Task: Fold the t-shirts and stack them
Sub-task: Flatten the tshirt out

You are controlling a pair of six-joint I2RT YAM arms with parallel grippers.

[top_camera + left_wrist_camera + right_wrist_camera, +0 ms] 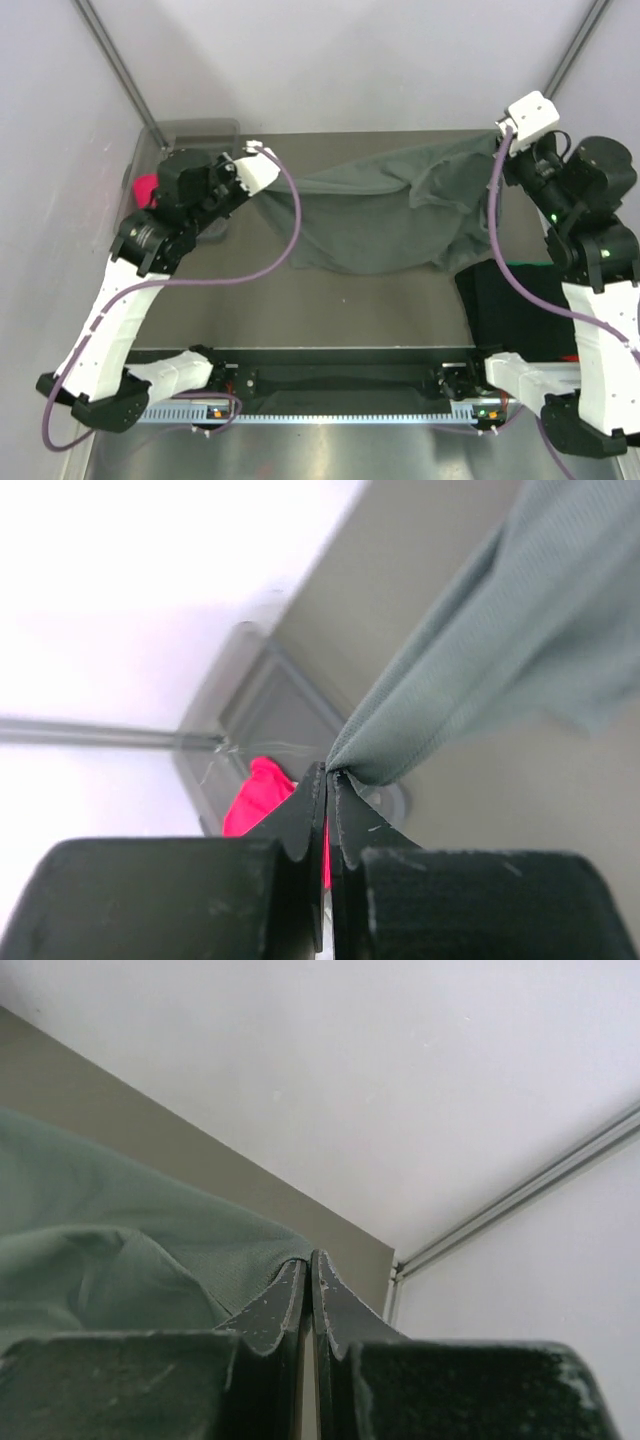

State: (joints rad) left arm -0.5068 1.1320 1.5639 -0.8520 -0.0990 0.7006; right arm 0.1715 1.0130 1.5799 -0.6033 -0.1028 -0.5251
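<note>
A dark grey t-shirt (385,215) hangs stretched between my two grippers over the far half of the table, its lower part sagging onto the surface. My left gripper (268,188) is shut on the shirt's left corner; in the left wrist view its tips (328,772) pinch a gathered point of the grey cloth (500,650). At the far right my right gripper (500,143) is shut on the other corner, and the right wrist view has cloth (120,1250) running into its closed tips (308,1257). Black folded t-shirts (505,305) lie at the table's right edge.
A clear bin (190,135) stands at the far left corner with a pink thing (145,188) in it, also seen under the left fingers as pink cloth (258,795). The grey table (300,310) shows bare in front of the hanging shirt. Walls close in on both sides.
</note>
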